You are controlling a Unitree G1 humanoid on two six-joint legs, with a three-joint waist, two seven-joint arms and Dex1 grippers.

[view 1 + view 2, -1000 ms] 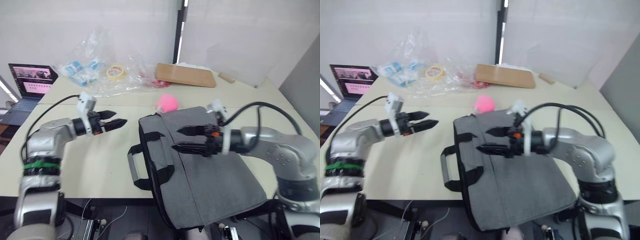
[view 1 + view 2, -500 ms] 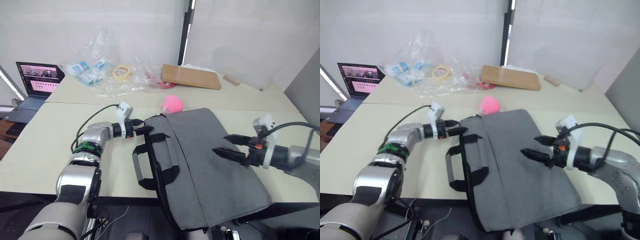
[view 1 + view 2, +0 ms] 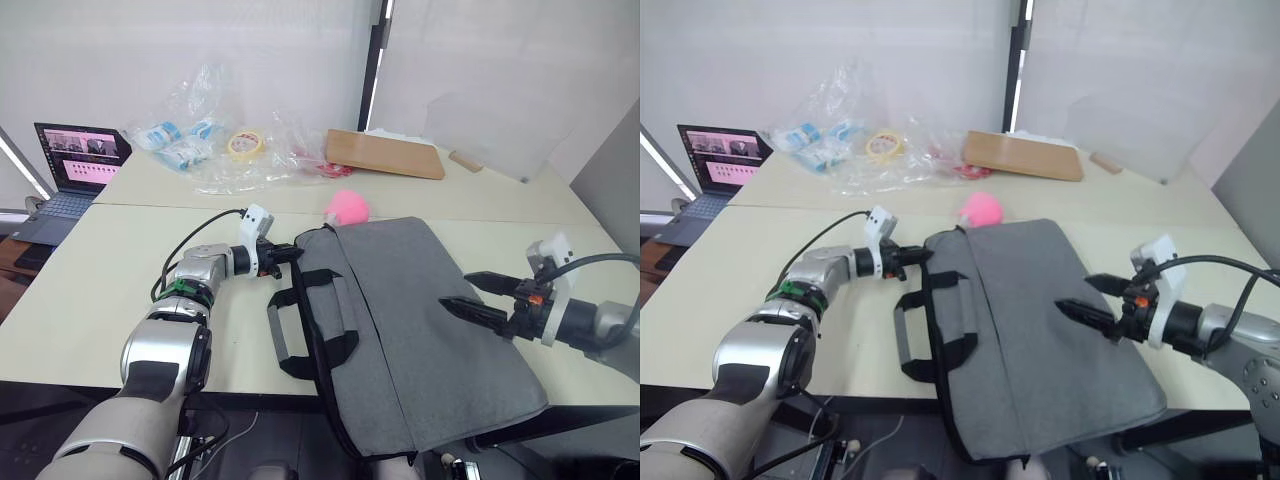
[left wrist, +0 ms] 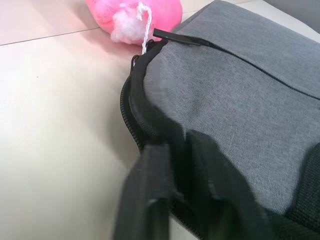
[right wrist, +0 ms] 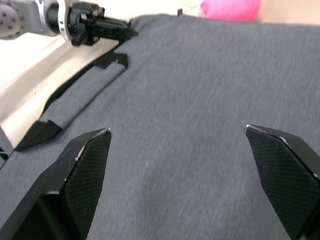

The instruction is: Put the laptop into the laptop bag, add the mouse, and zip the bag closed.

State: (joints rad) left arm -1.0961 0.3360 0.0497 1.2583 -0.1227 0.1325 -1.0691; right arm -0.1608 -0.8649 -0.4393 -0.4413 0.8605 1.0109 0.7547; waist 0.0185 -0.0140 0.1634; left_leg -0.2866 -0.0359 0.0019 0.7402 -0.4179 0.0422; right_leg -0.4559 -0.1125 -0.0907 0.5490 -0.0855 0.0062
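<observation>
I am viewing the laptop bag [image 3: 420, 320] lying flat on the pale surface [image 3: 90, 300], its near corner overhanging the front edge and its two black handles [image 3: 300, 335] facing my left side. The bag is looking filled and flat; I cannot confirm by sight whether the laptop and mouse are inside, though I am judging that they are, since the work is now at the zipper.

I am holding the left end effector [image 3: 285, 252] at the bag's far left corner, just beside the pink fluffy ball [image 3: 346, 208]. In the left wrist view its fingers [image 4: 150, 200] are pinching close together on the black zipper edge [image 4: 132, 107], clenched on the edge itself, placed there because the zipper track is ending at that corner.

I am keeping the right end effector [image 3: 1095, 299] over the grey panel with its jaws spread wide, gripping nothing. I judge it is hovering there ready to grip the bag's right edge
</observation>
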